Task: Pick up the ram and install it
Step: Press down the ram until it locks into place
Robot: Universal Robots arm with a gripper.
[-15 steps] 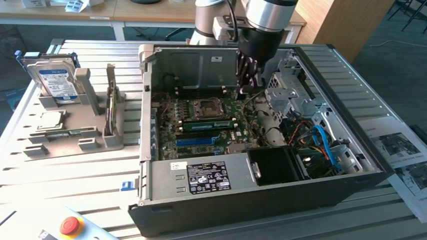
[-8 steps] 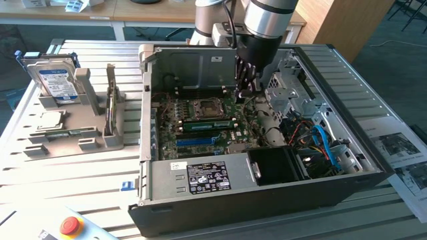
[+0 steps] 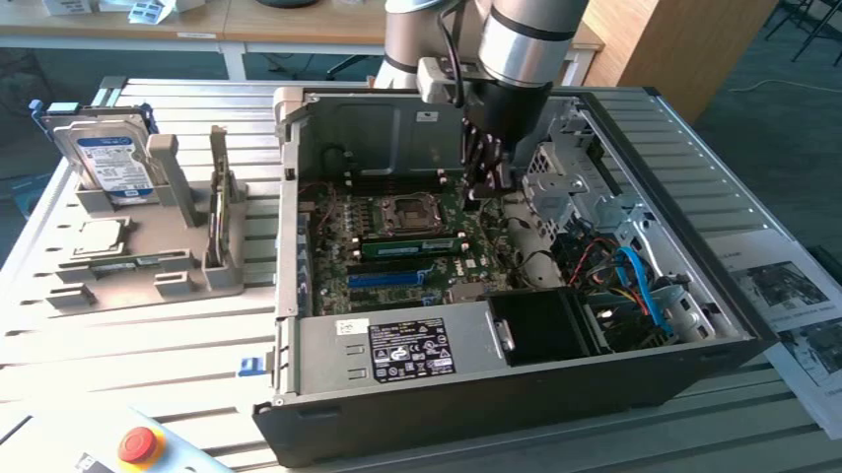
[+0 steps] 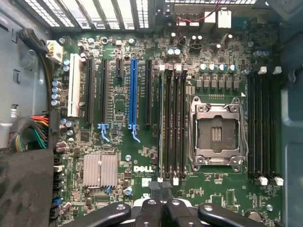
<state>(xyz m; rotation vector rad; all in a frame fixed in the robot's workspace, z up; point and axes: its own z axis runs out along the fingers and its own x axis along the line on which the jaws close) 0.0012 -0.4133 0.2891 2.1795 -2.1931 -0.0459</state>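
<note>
One ram (image 3: 408,246), a thin green stick, sits in a motherboard slot beside the empty processor socket (image 3: 401,215) inside the open computer case. In the wrist view this ram (image 4: 161,124) appears edge-on in the slot farthest from the socket (image 4: 217,135). My gripper (image 3: 490,187) hangs inside the case above the motherboard, shut, with nothing visible between its dark fingertips (image 4: 157,191). The gripper (image 4: 162,191) lines up with one end of the seated stick. A second ram (image 3: 219,192) stands on edge in the grey holder at the exterior view's left.
The grey holder (image 3: 158,281) also carries a hard drive (image 3: 112,163) with a blue-white label and a square silver processor (image 3: 99,236). Inside the case are a grey power supply (image 3: 408,350), drive cage (image 3: 573,187) and blue cables (image 3: 645,286). A red stop button (image 3: 140,445) sits in front.
</note>
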